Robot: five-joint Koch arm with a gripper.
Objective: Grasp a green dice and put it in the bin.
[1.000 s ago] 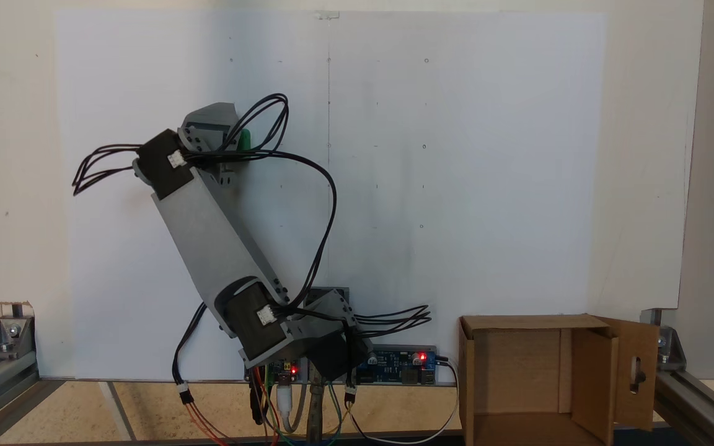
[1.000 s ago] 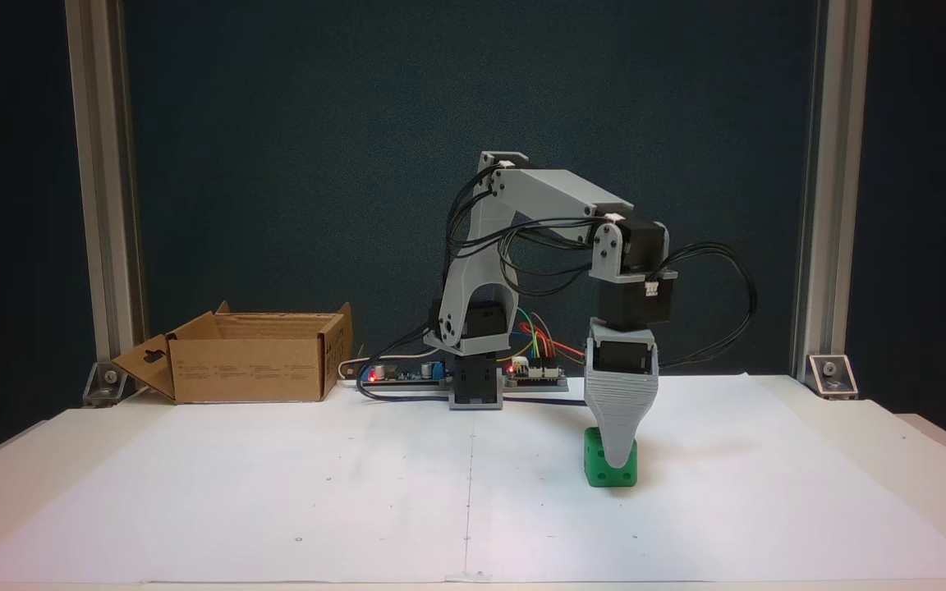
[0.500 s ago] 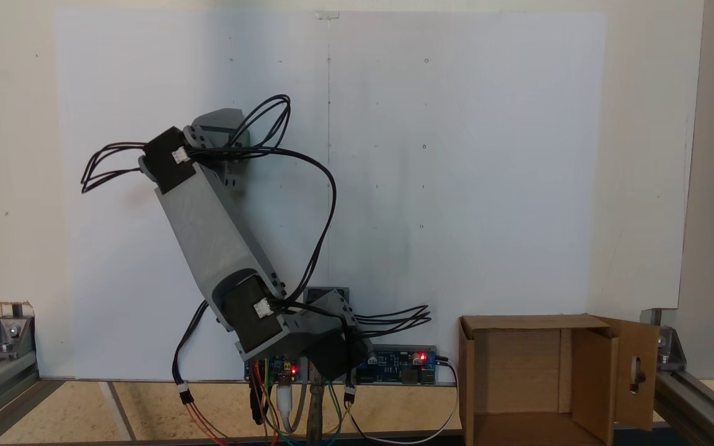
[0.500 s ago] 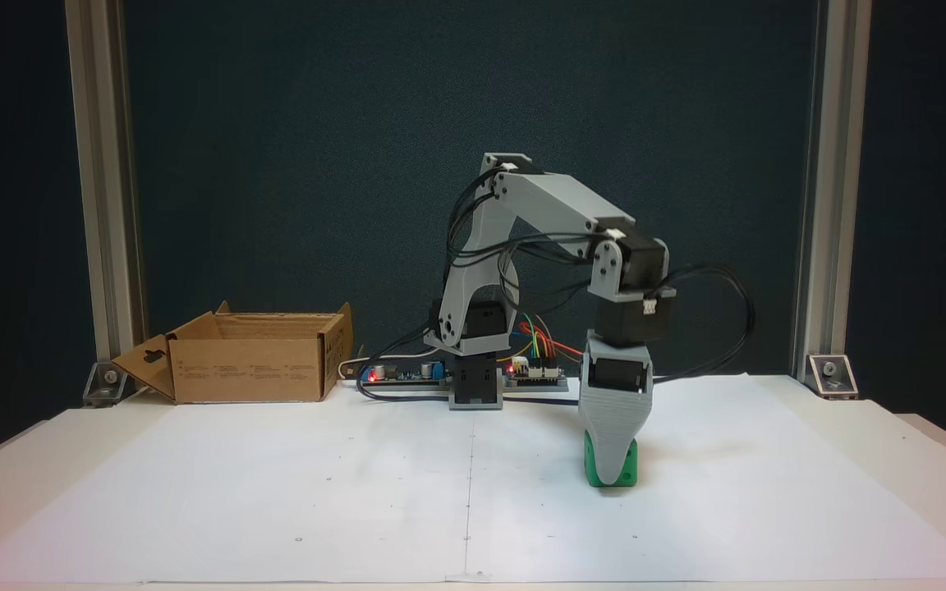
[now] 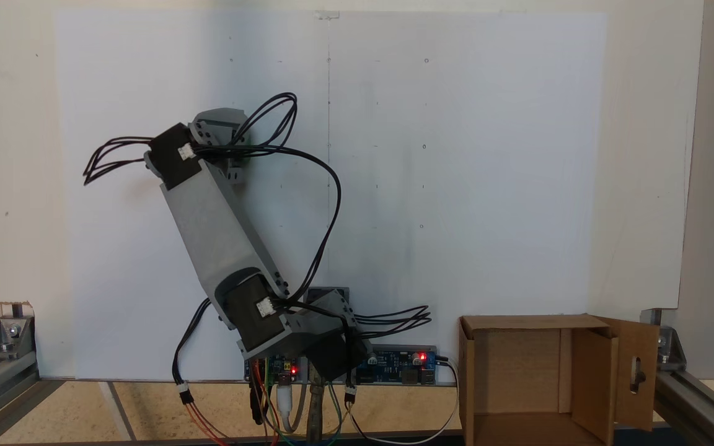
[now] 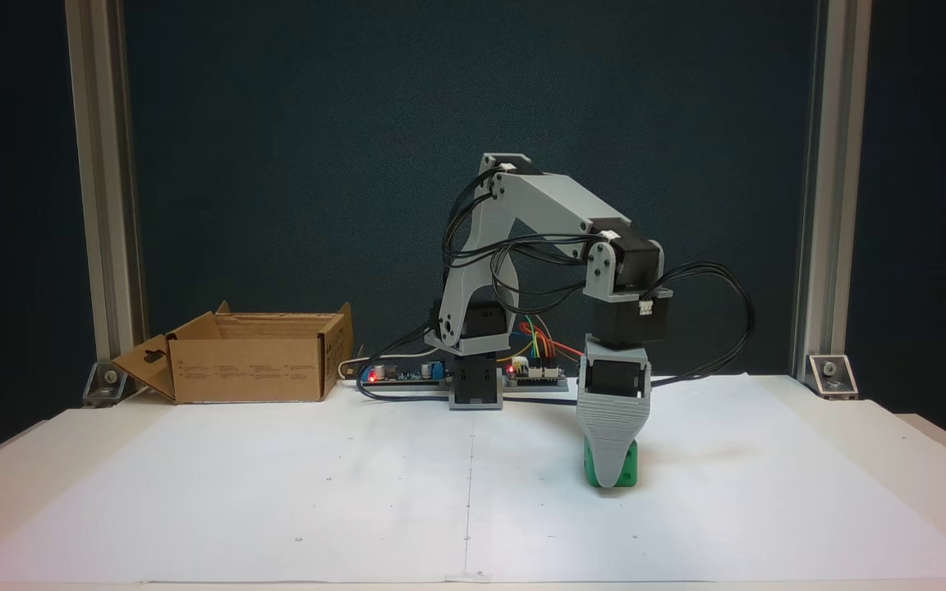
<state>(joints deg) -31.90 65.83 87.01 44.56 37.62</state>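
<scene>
The green dice (image 6: pixel 628 469) rests on the white paper, right of centre in a fixed view from the front. My gripper (image 6: pixel 608 478) points straight down onto it. One grey finger (image 6: pixel 609 447) covers the dice's middle and reaches almost to the paper; the other jaw is hidden behind it. In a fixed view from above, the wrist (image 5: pixel 217 127) and its cables hide both the fingers and the dice. The bin (image 6: pixel 251 369) is an open brown cardboard box beside the arm's base, far to the left, with its keyhole-slot flap (image 5: pixel 637 371) folded outward.
Circuit boards (image 6: pixel 407 373) with red lights and coloured wires lie at the arm's base (image 6: pixel 475 386). Aluminium posts (image 6: pixel 103 205) stand at both back corners. Black cable loops (image 6: pixel 727 312) bulge out to the right of the wrist. White paper (image 6: pixel 276 484) stretches between dice and box.
The arm has dropped lower and the gripper has sunk further over the dice, drifting slightly left in the front view. The dice has stayed as it was on the paper.
</scene>
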